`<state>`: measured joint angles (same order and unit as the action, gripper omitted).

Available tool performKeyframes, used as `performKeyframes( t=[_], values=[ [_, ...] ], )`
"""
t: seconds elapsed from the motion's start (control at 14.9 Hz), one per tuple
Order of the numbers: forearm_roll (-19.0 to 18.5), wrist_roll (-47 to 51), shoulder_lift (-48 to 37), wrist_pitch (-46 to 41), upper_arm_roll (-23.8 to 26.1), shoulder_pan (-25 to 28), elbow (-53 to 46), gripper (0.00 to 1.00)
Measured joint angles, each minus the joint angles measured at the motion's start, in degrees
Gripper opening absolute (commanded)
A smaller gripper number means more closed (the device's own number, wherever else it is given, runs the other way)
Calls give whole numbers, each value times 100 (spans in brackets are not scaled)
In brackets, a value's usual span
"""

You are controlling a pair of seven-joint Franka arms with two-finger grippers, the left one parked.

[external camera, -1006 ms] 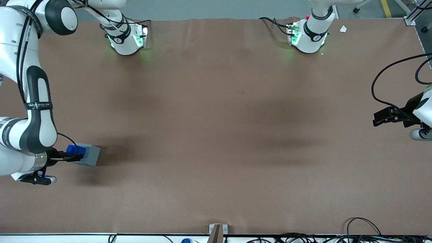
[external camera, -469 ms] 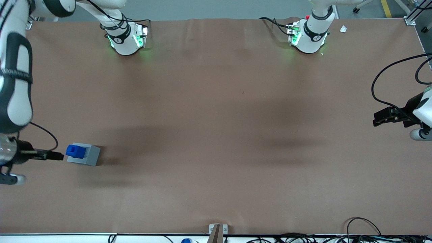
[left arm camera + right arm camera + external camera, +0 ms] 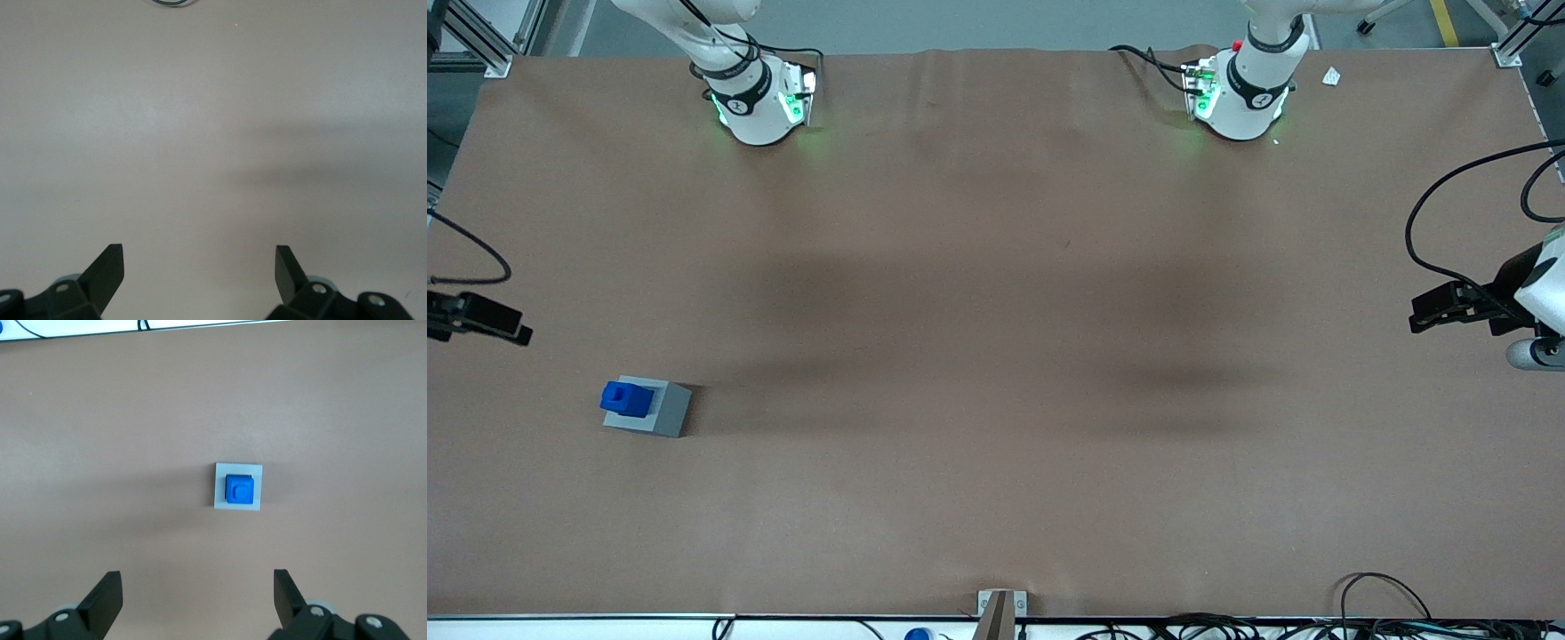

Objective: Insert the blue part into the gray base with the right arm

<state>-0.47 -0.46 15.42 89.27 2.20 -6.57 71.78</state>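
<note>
Tool (image 3: 197,593): seen spread wide and empty, raised well above the block pair; mostly cut off at the front view's edge.
Blue part (image 3: 239,488): seated in gray base (image 3: 221,499) on tabletop (image 3: 996,356); recess hidden.

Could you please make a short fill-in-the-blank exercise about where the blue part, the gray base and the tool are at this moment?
1. The blue part sits in the recess of the ____ base.
2. The right arm's tool is raised above the brown table with its fingers ____.
3. The tool holds ____.
4. The gray base lies toward the ____ arm's end of the table.

Missing words: gray; open; nothing; working
</note>
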Motion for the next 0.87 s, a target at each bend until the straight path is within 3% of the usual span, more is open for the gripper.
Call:
performKeyframes(
  t=[0.47, 0.87],
  values=[
    [-50, 1, -1653, -109, 11, 157, 1541, 100],
    [-71, 8, -2203, 41, -6, 156, 2352, 100]
  ],
)
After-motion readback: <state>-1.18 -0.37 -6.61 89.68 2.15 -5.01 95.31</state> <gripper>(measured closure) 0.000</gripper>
